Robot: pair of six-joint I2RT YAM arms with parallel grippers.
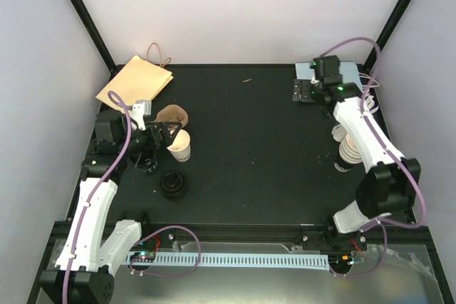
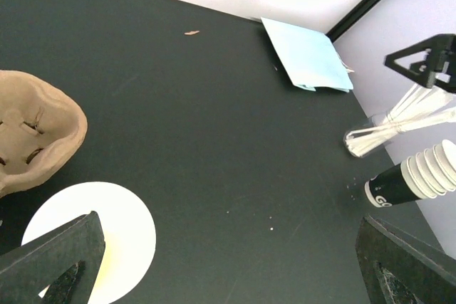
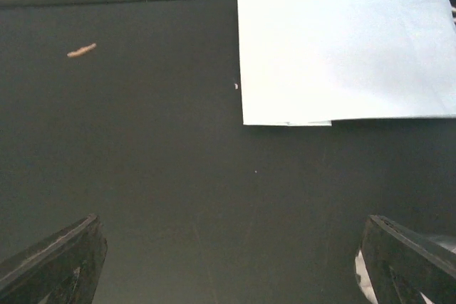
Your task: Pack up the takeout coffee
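At the far left corner lie flat brown paper bags (image 1: pixel 135 80), partly over the edge of the black table (image 1: pixel 263 147); just in front of them the left gripper (image 1: pixel 169 135) hangs low, pointing right, its fingers spread wide with only bare table between them; a brown pulp cup carrier (image 1: pixel 173 114) sits just behind it; the takeout coffee cup (image 1: pixel 180 149) stands upright just beside the gripper's near finger, close in front of the carrier, its round top showing white from above; in the left wrist view that white circle (image 2: pixel 121 233) is half hidden under one finger and lies outside the gap; nearer the arms' bases sits a small pile of black lids (image 1: pixel 173 184). The middle of the table is bare but for a tiny tan crumb (image 1: pixel 246 80) toward the back. At the far right corner the right gripper (image 1: pixel 305 90) hovers with its fingers fully apart, holding nothing; a pale blue sheet (image 1: pixel 353 72) lies flat just beyond it; white stirrers (image 2: pixel 399 122) stand in a clear holder near the right edge; a nested stack of white cups (image 1: pixel 348 149) stands in front of them, partly behind the right arm.
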